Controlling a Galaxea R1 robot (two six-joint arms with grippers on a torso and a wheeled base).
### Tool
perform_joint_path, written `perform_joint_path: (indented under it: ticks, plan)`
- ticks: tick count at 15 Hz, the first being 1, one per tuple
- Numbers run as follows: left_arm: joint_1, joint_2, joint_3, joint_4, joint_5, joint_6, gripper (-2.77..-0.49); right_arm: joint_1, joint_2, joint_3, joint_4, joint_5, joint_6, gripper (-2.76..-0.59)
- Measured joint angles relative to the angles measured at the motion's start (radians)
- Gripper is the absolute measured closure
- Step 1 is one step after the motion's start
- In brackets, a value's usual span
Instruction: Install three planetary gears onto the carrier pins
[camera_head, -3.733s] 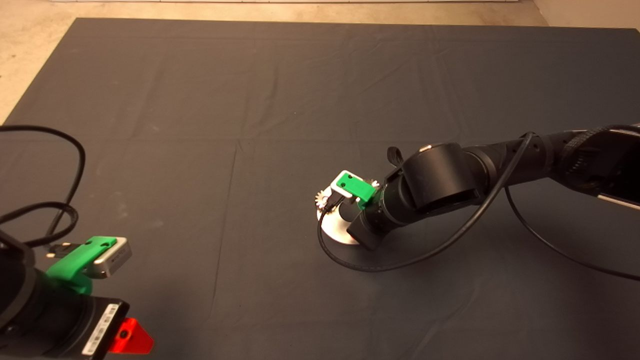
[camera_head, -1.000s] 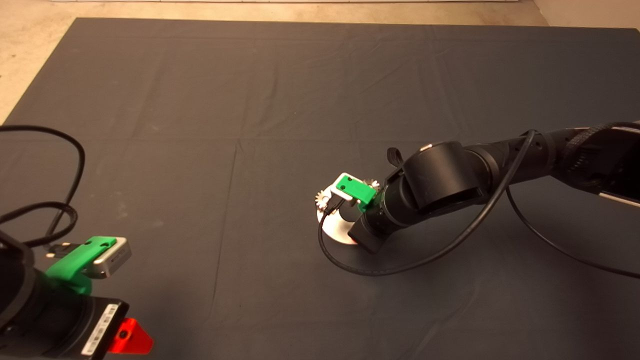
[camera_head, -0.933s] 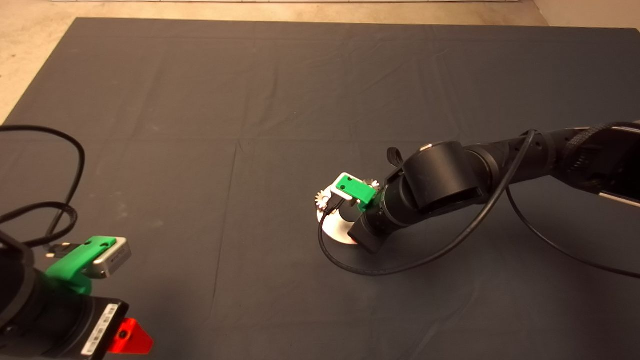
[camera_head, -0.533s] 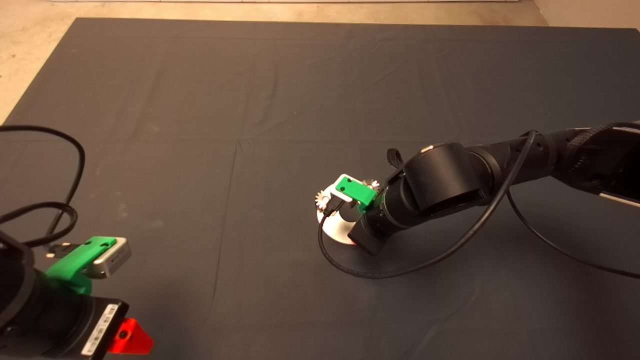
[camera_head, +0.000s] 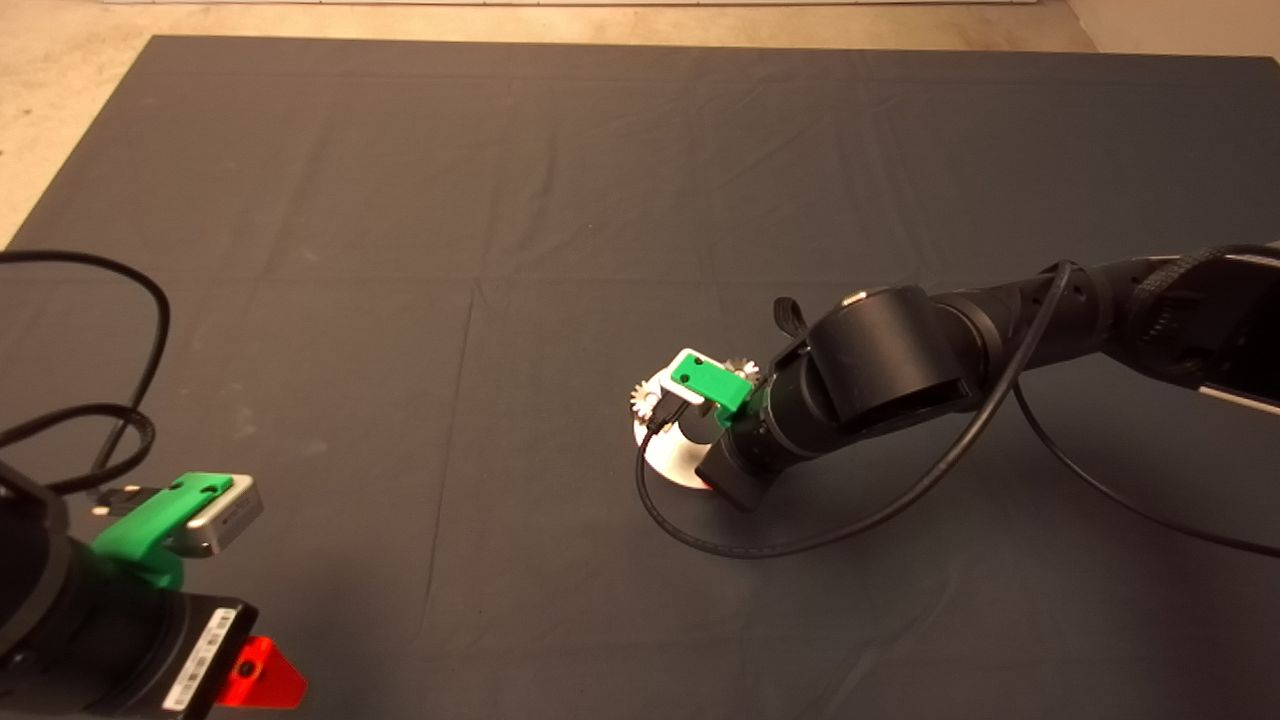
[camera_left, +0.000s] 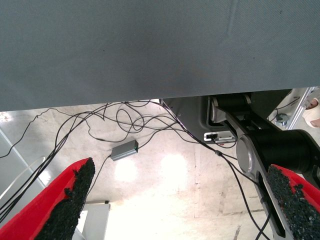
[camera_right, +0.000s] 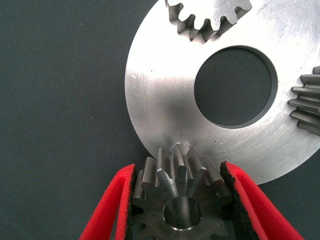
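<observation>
Step in hand: fitting the third of three gears. The right claw (camera_right: 179, 200), black body w/ two red fingers, is closed around a small dark-silver toothed metal gear w/ a centre hole (camera_right: 179, 197), black pads pressing on the teeth at either side. The gear hangs just short of a short silver upright pin (camera_right: 181, 150), which shows past the gear's far teeth at the rim of the flat round silver disc w/ a large centre hole (camera_right: 160, 95). The bore is not over the pin yet; it sits off to the near side. Two other small toothed gears already sit on the disc, one at its far rim (camera_right: 207, 17) and one at its side rim (camera_right: 306, 106), so I judge approx. two of three done. In the head view the disc (camera_head: 665, 462) lies right of centre on the dark mat (camera_head: 500, 200) covering the desk, mostly hidden under the right arm. Next move, as I read it: shift the gear outward a touch so bore and pin line up, keep it level, lower it, then release; a tilt would likely jam it on the pin top. The left claw (camera_left: 175, 200) waits at the near left corner, fingers spread wide, holding nothing; its view shows floor and cables (camera_left: 125, 120).
</observation>
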Motion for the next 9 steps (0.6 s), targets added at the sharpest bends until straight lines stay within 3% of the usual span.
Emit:
perform_joint_path:
  ticks: [9]
  plan:
    - [0.000,0.000,0.000,0.000,0.000,0.000,-2.48,-0.001,0.000,0.000,-0.014,0.000,-0.001,-1.00]
